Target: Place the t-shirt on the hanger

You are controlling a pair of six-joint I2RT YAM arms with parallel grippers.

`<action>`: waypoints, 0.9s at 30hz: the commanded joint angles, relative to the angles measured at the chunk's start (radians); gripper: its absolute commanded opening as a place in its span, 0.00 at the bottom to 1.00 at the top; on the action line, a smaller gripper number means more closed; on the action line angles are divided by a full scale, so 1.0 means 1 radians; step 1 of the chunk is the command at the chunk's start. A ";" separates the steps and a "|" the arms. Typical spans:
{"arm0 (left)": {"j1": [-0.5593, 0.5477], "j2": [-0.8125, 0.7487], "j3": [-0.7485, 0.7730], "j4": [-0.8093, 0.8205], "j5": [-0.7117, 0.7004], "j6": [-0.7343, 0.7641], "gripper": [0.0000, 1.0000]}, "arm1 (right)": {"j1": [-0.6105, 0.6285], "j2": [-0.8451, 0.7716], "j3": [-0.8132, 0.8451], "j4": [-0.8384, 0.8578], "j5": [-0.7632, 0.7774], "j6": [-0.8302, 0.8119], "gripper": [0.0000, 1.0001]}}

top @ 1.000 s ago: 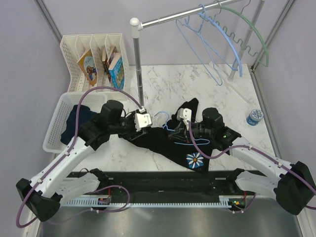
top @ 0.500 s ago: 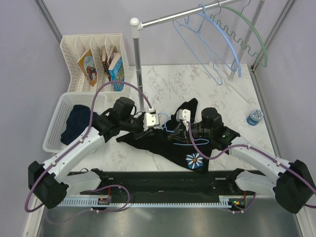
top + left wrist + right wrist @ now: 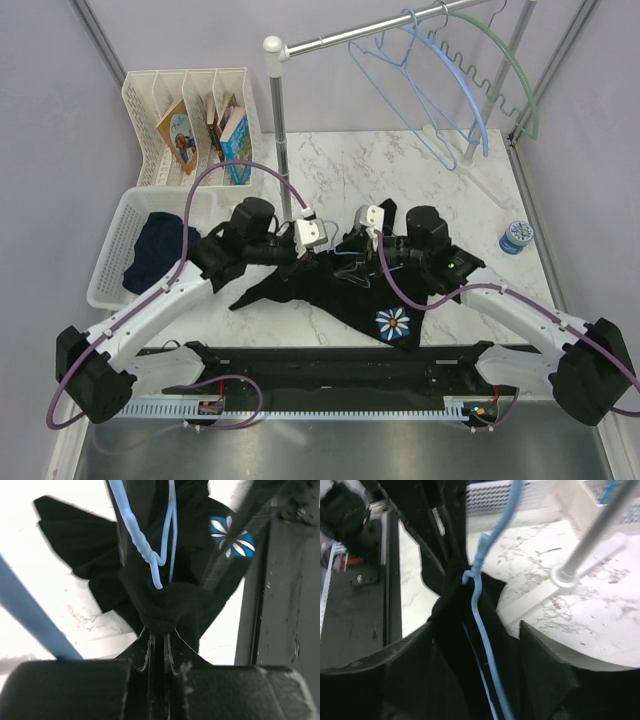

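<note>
t-shirt (image 3: 330, 290): limp, light; mid-bench, best gripped at the neckline.
hanger (image 3: 145, 550): thin, springy wire.
left gripper (image 3: 159, 640): jaws pinch bunched t-shirt fabric.
right gripper (image 3: 360, 234): jaws open.

The top view is bright and sharp, with even light from above and soft shadows on the white marble table (image 3: 330, 160) around the black daisy-print t-shirt (image 3: 330, 290). In the left wrist view the table glares pure white. The right wrist view is blurry, and the thin light-blue wire hanger (image 3: 481, 625) looks fuzzy.
</note>
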 commanded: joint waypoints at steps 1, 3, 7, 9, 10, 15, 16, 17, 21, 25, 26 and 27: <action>0.064 -0.051 -0.017 0.098 -0.106 -0.203 0.02 | -0.073 -0.091 0.061 -0.054 0.099 0.113 0.84; 0.067 -0.067 -0.034 0.094 -0.123 -0.242 0.02 | -0.139 -0.187 0.050 -0.100 0.153 0.164 0.85; 0.065 -0.072 -0.037 0.086 -0.191 -0.308 0.02 | -0.165 -0.369 -0.004 -0.238 0.371 0.257 0.80; 0.065 -0.069 -0.035 0.084 -0.210 -0.328 0.02 | -0.164 -0.447 -0.025 -0.307 0.365 0.250 0.65; 0.065 -0.067 -0.031 0.084 -0.216 -0.331 0.02 | -0.161 -0.461 -0.044 -0.327 0.382 0.250 0.61; 0.065 -0.055 -0.012 0.083 -0.228 -0.374 0.02 | -0.071 -0.418 -0.078 -0.389 0.570 0.287 0.62; 0.065 -0.051 -0.005 0.080 -0.233 -0.379 0.02 | -0.004 -0.412 -0.099 -0.374 0.671 0.306 0.65; 0.065 -0.049 -0.002 0.081 -0.235 -0.383 0.02 | 0.029 -0.411 -0.113 -0.323 0.699 0.310 0.65; 0.065 -0.043 0.005 0.086 -0.242 -0.408 0.02 | 0.153 -0.368 -0.165 -0.216 0.859 0.337 0.63; 0.065 -0.041 0.009 0.092 -0.238 -0.414 0.02 | 0.224 -0.270 -0.170 -0.151 0.986 0.342 0.62; 0.065 -0.044 0.009 0.095 -0.233 -0.412 0.02 | 0.230 -0.239 -0.171 -0.134 0.998 0.345 0.62; 0.065 -0.046 0.008 0.095 -0.230 -0.411 0.02 | 0.235 -0.222 -0.168 -0.118 1.003 0.345 0.61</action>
